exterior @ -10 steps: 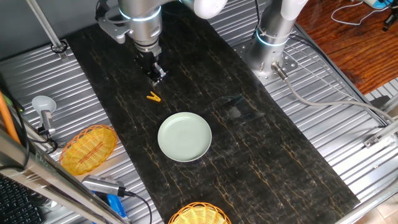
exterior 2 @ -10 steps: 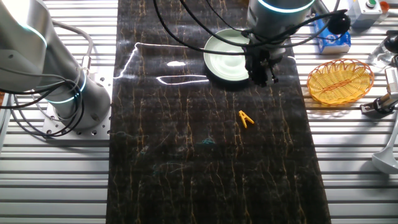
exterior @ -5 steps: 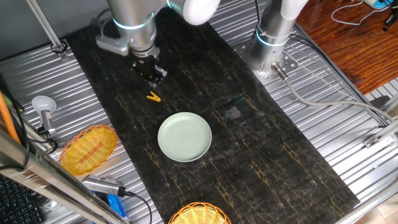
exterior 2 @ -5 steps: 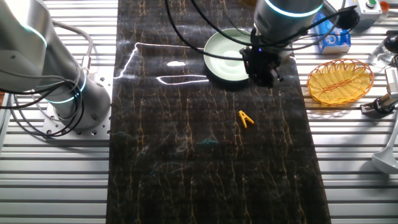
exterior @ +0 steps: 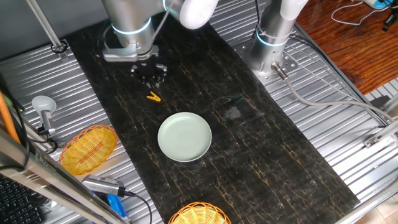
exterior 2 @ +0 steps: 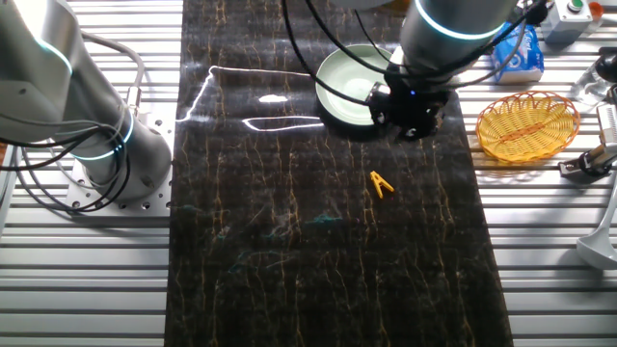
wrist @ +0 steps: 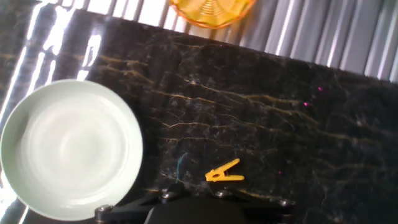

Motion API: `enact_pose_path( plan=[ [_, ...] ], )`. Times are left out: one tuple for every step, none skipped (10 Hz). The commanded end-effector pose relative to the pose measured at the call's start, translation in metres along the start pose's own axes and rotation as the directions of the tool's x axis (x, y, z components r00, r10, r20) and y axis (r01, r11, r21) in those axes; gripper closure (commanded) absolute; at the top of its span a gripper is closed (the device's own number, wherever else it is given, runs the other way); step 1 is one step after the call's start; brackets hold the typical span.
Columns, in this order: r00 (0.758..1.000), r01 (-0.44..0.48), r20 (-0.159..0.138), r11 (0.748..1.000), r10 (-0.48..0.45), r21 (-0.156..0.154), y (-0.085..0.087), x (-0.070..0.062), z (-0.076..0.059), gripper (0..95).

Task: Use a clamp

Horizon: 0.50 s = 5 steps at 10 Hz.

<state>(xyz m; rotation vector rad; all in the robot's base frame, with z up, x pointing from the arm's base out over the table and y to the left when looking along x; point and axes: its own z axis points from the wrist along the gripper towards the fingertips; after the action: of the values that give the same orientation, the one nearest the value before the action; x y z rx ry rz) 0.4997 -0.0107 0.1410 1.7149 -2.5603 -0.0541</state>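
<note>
**Pre-grasp: hand above the clamp, not yet on it**

While the gripper hangs over the dark mat in one fixed view, the clamp lies flat on the mat at roughly 6 o'clock of it, near but clearly apart. The pale green plate sits further on at about 5 o'clock of the clamp, with a gap between them. Finger state: can't tell from here, fingertips merge into a black blob.

The other fixed view: gripper overlaps the plate's rim in the picture, and the clamp is at 7 o'clock of it, on bare mat. A wicker basket sits off the mat at 3 o'clock, well apart. Jaw opening is unreadable here too.

Hand view: only the black underside of the hand shows along the bottom edge. The clamp lies just above it, prongs pointing to about 2 o'clock. Plate at 9 o'clock, apart from the clamp. The same basket at 12 o'clock, off the mat.

My read on doing it well:
- Centre over the clamp, then rotate the wrist so the fingers close across the handle end, not along the prongs.
- Descend straight; the piece is tiny and flat, so a skewed touch will likely flick it.

Room: open mat all round the clamp. Only the plate's rim limits travel on that side; the mat edges are well clear.
</note>
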Motion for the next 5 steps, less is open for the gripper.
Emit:
enact_pose_path(
  plan=[
    [0.890, 0.449, -0.081, 0.894, -0.448, -0.009, -0.003, 0.022, 0.005, 57.0],
    [0.853, 0.514, -0.099, 0.858, -0.513, -0.017, -0.004, 0.030, 0.008, 57.0],
    [0.837, 0.539, -0.108, 0.842, -0.537, -0.016, -0.005, 0.037, 0.013, 57.0],
    [0.836, 0.541, -0.106, 0.841, -0.538, -0.008, -0.005, 0.041, 0.018, 57.0],
    [0.834, 0.546, -0.114, 0.837, -0.540, 0.029, -0.005, 0.044, 0.026, 57.0]
  ],
)
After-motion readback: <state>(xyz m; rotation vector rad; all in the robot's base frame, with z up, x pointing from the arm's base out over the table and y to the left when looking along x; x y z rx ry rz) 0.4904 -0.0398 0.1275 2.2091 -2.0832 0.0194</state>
